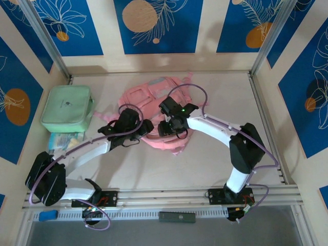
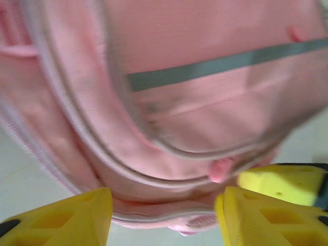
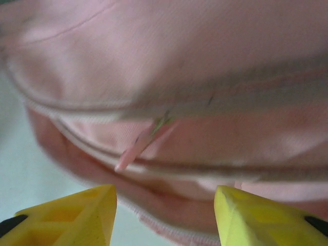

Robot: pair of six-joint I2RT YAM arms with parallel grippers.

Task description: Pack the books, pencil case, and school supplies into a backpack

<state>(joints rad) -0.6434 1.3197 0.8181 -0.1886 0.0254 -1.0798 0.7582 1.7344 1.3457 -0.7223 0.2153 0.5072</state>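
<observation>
Item one: backpack (image 1: 137,98), pink, lying flat at the middle of the table (image 1: 215,102), its near edge beneath both arms. We judge it placed there so that either arm can reach its pockets.

Item two: left claw (image 2: 164,220), over the near-left edge of the backpack. Its yellow fingers stand well apart and we see nothing pinched between them. Its wrist view shows pink fabric crossed by a grey stripe (image 2: 220,64), with a small pink zip pull (image 2: 221,169) just beyond the fingertips. We take the wide stance as readiness to close on that pull or on a fold of fabric.

Item three: right claw (image 3: 164,215), over the near-right edge, facing the left one closely. It is likewise parted and empty, with a second pink pull tab (image 3: 134,148) hanging ahead of it. We judge that the pair means to open a pocket, one claw steadying and one drawing. Blur keeps us from telling whether the zips are shut.

Item four: mint green bag (image 1: 66,108), at the far left and close to the backpack. A pale packet (image 1: 65,139) lies just beside it, too small for us to identify.
</observation>
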